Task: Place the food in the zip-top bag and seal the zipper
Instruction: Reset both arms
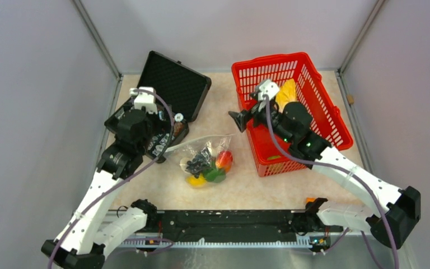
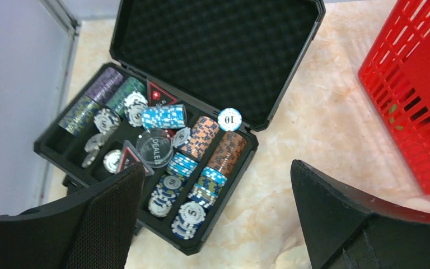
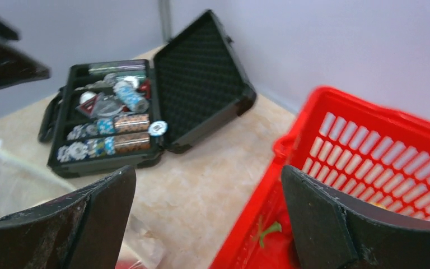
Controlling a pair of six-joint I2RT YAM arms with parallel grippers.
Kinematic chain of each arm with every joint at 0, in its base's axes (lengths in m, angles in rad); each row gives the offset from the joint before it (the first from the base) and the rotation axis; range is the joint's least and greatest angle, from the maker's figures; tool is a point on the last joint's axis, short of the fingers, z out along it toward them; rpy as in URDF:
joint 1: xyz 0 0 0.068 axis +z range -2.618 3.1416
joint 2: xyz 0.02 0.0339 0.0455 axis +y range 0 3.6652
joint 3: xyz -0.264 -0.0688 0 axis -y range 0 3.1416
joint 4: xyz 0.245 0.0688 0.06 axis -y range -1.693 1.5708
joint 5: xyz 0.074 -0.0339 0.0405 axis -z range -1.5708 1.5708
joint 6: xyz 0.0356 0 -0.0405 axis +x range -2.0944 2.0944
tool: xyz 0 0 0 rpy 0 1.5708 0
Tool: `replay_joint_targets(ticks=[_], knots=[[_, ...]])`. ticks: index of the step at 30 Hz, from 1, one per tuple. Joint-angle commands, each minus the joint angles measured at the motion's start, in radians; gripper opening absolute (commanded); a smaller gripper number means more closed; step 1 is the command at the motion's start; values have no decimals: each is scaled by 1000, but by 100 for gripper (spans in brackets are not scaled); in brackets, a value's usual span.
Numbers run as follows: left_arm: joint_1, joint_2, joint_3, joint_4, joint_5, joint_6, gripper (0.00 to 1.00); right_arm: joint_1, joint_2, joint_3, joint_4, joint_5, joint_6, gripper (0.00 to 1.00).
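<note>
while several foods already lie in the zip-top bag at table centre | yellow piece waits in red basket | right gripper wide, empty, at basket's edge | left gripper wide, empty, over black case | zipper too small to read, sealing likely pending

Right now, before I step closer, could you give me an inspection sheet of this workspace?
Surface: beige marbled tabletop.
Job's things: clear zip-top bag mid-table, toy food apparently inside; whether it is sealed cannot be told; a yellow toy lies in the red basket.
Clutter: open black case of poker chips.
End effectors: left end effector open above the case; right end effector open, empty, over the basket's left rim.
Cables: purple cable along each arm.
Surroundings: grey walls.
</note>
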State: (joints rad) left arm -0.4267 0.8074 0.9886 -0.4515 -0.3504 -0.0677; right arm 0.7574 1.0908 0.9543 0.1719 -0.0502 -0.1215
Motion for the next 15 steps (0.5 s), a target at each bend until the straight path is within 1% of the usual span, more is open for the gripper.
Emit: replay_joint_targets(ticks=[1,3,5,8,12,14,15], knots=[[81,63,101,-21,118,-131,99,-98,35,117,-91,140,216,99],[132,80,119,-7,149,-169,99,-157,60,160,-138,165,305,99],[208,98,140,9,205,-206,99,-239,94,207,-168,124,376,99],[342,153,188,4,287,-262,99,-378,139,271,-234,14,468,99],[472,235,252,-57,291,-339,99,-536,149,329,-257,-77,483,99],[514,258,261,-70,289,-389,99,-604,162,392,-341,-82,463,99],[521,264,263,-79,252,-420,99,-638,169,420,-384,-90,461,99]])
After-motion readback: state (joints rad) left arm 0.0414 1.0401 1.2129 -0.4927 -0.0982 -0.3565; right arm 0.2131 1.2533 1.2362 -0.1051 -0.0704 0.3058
